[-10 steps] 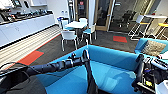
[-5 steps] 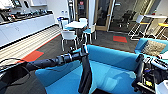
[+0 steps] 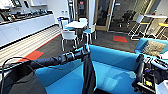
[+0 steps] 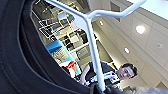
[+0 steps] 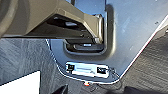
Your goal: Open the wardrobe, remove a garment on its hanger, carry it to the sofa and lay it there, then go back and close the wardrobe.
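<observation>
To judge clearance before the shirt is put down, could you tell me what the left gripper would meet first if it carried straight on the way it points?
Probably the sofa backrest just beyond the left gripper; past it, the white chairs. Depth is unclear.

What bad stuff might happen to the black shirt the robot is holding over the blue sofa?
The black shirt hangs long and limp from the left gripper, above the front of the blue sofa. If let go here, it might slide off the seat or land in a crumpled heap. In the left wrist view it hangs on a thin white hanger, so it might slip off if the arm swings.
</observation>
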You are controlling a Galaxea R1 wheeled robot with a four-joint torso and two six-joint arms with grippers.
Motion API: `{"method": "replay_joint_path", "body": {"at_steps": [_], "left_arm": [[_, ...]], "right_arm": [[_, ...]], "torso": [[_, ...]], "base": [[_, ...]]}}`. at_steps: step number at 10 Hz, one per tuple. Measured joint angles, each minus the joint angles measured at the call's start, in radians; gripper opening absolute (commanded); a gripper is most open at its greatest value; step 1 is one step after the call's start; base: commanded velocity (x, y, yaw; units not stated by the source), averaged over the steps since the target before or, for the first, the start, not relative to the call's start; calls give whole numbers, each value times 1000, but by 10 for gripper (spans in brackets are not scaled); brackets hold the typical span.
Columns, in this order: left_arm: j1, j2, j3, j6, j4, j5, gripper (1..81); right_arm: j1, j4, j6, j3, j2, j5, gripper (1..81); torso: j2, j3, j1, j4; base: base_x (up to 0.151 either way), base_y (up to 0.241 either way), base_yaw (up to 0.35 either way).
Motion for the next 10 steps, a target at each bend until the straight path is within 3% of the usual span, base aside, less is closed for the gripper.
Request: {"method": "replay_joint_path", "body": {"at_steps": [6, 10], "left_arm": [[-18, 227, -16, -1, -5, 13, 10], [-59, 283, -75, -5, -37, 16, 10]], "right_arm": [[2, 0, 0, 0, 2, 0, 811], [4, 0, 0, 0, 2, 0, 811]], "torso": [[0, 0, 0, 0], [0, 0, 0, 0]], "base": [[0, 0, 0], [0, 0, 0]]}}
